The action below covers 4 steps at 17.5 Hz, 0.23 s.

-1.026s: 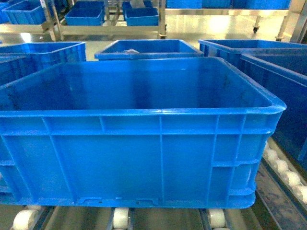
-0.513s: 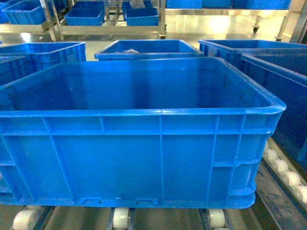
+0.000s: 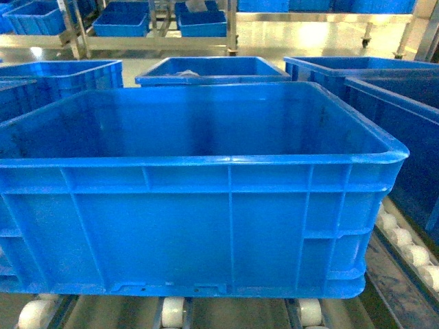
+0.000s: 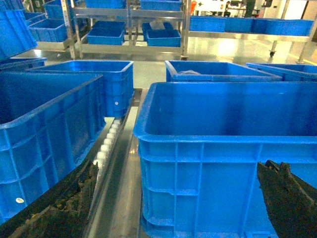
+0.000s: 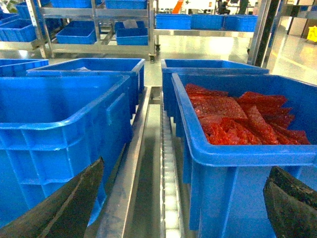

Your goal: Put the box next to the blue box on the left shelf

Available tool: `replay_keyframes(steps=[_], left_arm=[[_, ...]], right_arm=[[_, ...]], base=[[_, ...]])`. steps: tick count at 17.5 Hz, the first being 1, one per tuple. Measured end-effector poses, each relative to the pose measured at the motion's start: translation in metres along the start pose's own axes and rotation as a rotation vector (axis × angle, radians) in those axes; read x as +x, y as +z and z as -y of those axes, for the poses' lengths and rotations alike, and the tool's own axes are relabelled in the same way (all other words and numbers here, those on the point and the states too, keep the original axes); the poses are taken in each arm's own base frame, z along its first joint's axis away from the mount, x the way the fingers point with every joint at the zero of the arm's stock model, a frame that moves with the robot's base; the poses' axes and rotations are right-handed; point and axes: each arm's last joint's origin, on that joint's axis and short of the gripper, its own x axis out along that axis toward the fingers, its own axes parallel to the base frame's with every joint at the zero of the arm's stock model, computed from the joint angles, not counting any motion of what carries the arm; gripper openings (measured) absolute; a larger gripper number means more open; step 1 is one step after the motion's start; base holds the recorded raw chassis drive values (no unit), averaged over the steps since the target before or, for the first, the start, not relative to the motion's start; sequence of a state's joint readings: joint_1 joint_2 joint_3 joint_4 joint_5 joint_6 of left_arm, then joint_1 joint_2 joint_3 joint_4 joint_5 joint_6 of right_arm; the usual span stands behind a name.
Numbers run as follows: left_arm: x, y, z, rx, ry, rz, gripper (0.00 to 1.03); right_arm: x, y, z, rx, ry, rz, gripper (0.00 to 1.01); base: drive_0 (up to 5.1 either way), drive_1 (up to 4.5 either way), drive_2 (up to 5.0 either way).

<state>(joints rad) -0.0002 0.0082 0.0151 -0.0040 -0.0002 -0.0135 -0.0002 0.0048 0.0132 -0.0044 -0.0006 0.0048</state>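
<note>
Resting on white rollers point(image 3: 171, 310), ribbed box point(image 3: 199, 226).

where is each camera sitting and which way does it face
Head: on the robot, looking forward and down into the empty box on the white rollers; no arm shows.
Left wrist: faces the box's left corner, open left gripper fingers low.
Right wrist: faces the gap beside a crate of red bags, open right gripper.
All show the box.

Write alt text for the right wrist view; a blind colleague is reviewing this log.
A blue crate filled with red bagged material sits right of a roller track, with an empty-looking blue box on the left. The open right gripper's dark fingers frame the bottom corners, holding nothing.
</note>
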Motion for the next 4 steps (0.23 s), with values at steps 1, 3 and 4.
replay_keyframes(steps=[1,3,4], left_arm=[[0.0000,0.0000,0.0000,0.000,0.000,0.000,0.98],[0.0000,0.0000,0.0000,0.000,0.000,0.000,0.98],[0.0000,0.0000,0.0000,0.000,0.000,0.000,0.98]], right_arm=[[0.0000,0.0000,0.0000,0.000,0.000,0.000,0.98],[0.0000,0.0000,0.0000,0.000,0.000,0.000,0.98],[0.0000,0.0000,0.0000,0.000,0.000,0.000,0.98]], base=[[0.0,0.00,0.0],[0.0,0.00,0.0],[0.0,0.00,0.0]])
